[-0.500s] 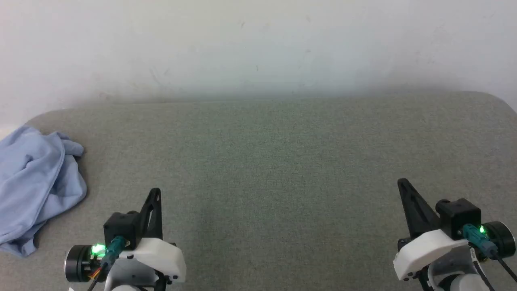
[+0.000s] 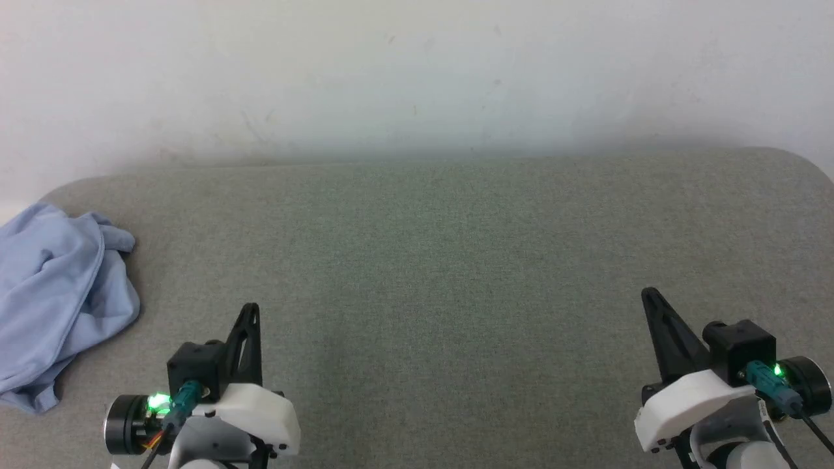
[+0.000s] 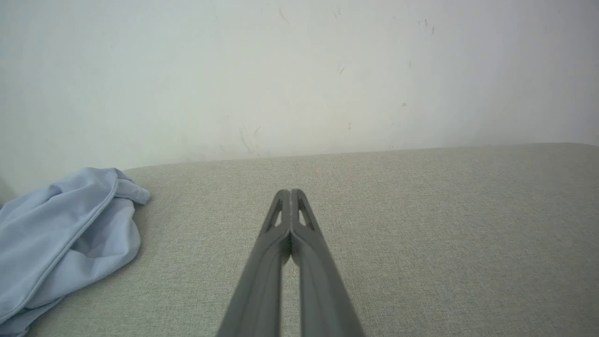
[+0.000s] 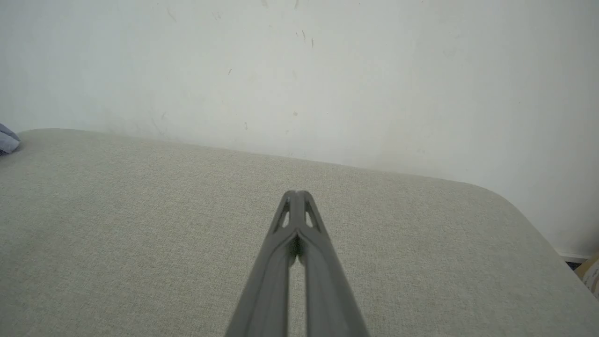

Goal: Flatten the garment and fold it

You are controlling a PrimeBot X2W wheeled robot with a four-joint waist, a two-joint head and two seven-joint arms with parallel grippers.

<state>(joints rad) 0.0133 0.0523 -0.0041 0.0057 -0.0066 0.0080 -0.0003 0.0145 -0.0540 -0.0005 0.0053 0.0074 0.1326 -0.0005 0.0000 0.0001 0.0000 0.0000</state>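
The garment (image 2: 55, 299) is a crumpled heap of light blue knit fabric at the far left edge of the grey padded surface (image 2: 443, 260); its collar and buttons are hidden in the folds. My left gripper (image 2: 251, 310) stands shut at the lower left, well to the right of the heap and apart from it. In the left wrist view the garment (image 3: 61, 238) lies left of the shut left gripper (image 3: 291, 193). My right gripper (image 2: 649, 294) is shut and empty at the lower right, far from the cloth. A sliver of the garment (image 4: 7, 138) peeks in beside the right gripper (image 4: 295, 193) view's left edge.
A pale, lightly scuffed wall (image 2: 417, 78) rises directly behind the surface. The surface's rounded right corner (image 4: 510, 201) drops off to a floor strip. Wide bare fabric stretches between the two grippers.
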